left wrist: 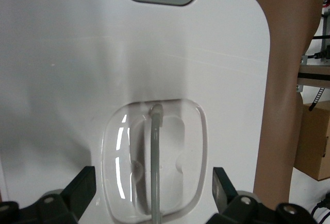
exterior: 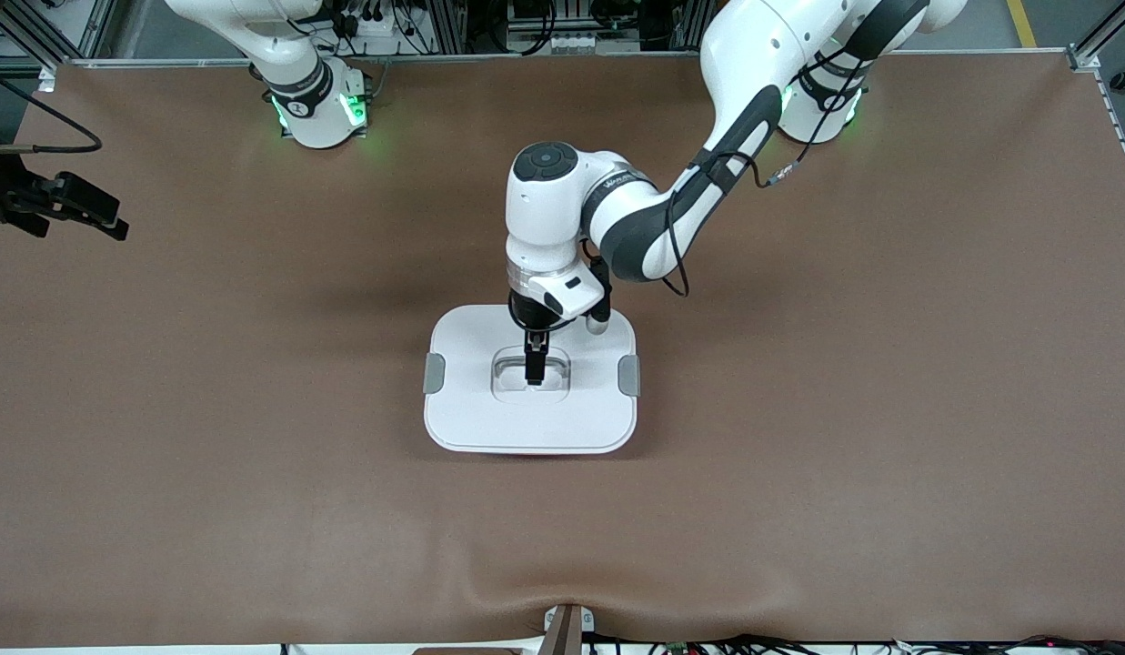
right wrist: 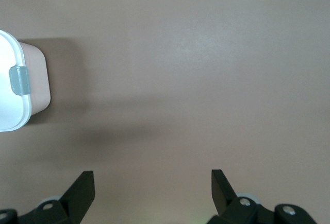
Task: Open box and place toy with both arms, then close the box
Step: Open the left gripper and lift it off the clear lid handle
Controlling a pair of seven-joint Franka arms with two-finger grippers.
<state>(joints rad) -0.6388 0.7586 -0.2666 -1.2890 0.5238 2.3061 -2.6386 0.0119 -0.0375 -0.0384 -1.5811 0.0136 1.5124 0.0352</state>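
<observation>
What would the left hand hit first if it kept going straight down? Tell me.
Most likely the grey handle in the recess of the lid: the left hand points down at a tilt over it, fingers open either side. How much gap remains is unclear.

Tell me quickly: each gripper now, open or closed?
Left gripper: open, over the box lid's handle, holding nothing.
Right gripper: open, empty, over the table.
</observation>
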